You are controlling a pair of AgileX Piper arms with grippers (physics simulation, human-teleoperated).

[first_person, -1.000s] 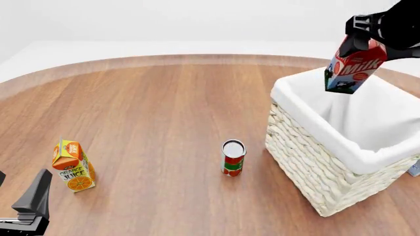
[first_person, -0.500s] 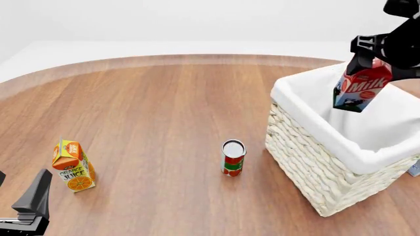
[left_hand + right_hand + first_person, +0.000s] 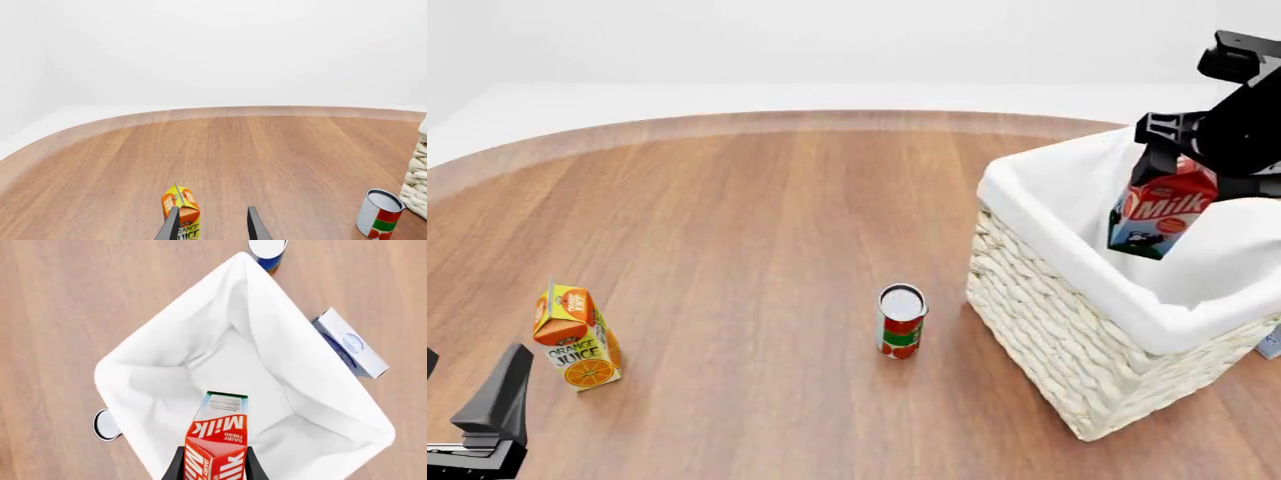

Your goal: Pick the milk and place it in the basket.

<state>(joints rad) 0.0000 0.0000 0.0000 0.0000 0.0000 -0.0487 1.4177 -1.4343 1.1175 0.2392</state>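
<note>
- The right end effector (image 3: 1181, 150) has its fingers pinched on the gabled top of the milk (image 3: 1160, 213), which hangs in the air over the open mouth of the basket (image 3: 1054, 330).
- From the right wrist view, the milk (image 3: 217, 432) hangs base-down above the white liner, its underside not touching the cloth floor.
- The basket (image 3: 143, 371) sits toward the table's right edge; I see nothing lying inside it, only the folded white liner.
- A red-and-green can (image 3: 901, 320) stands upright on the table (image 3: 761, 220), just beside the basket's left wall, apart from it.
- An orange juice carton (image 3: 577, 338) stands near the table's front-left corner, well apart from the basket.
- The left end effector (image 3: 212, 227) rests low at that corner, its 2 fingers spread with an empty gap, holding nothing; the juice carton (image 3: 181, 210) is just ahead of 1 finger.
- Outside the basket, near the table's right edge, lie a pale box (image 3: 349, 343) and a blue can (image 3: 267, 251).
</note>
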